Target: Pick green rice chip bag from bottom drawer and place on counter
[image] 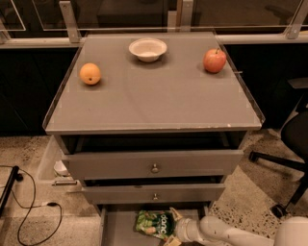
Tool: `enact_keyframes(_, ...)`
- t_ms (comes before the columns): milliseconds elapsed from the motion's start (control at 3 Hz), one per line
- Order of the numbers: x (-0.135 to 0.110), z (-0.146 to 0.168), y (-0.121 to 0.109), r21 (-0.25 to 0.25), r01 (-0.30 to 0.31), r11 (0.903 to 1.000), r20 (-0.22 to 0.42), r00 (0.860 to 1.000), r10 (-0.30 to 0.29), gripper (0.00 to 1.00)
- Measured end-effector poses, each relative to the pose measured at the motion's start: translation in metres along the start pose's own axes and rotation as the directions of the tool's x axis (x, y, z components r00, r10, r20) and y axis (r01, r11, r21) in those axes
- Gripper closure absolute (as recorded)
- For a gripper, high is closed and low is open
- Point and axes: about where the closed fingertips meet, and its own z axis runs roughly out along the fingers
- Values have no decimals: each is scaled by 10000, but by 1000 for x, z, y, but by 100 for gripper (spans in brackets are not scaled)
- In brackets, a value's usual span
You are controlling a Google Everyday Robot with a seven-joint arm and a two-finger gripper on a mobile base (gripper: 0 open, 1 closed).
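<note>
The gripper (172, 228) is resting in the bottom drawer (118, 228), against the green rice chip bag (153, 223) lying there; whether it is gripping cannot be told. Beyond, the counter (154, 101) is carrying an orange (90, 74), bowl (147, 49) and apple (214, 60)

Office or lab space: speckled floor (29, 153) under the drawer cabinet (154, 166), wheeled chair base (276, 161) to its right, glazed railing (120, 12) behind, robot tool (172, 227) at its bottom drawer (118, 226).

On the desk (154, 108): orange (90, 73) at left, bowl (147, 49) behind centre, apple (214, 60) at right; below, in the bottom drawer (118, 228), the rice chip bag (154, 224) lies, the gripper (171, 227) at its right edge.
</note>
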Motion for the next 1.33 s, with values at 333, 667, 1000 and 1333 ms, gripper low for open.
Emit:
enact_keyframes(333,2,26,-7,64,50,10000,353,9994,-52,0)
enact_keyframes(667,8,31,-8,26,-55,10000,308,9995,54,0)
enact_keyframes(1000,8,31,-8,27,-55,10000,308,9995,54,8)
enact_keyframes(1333,8,31,-8,26,-55,10000,308,9995,54,27)
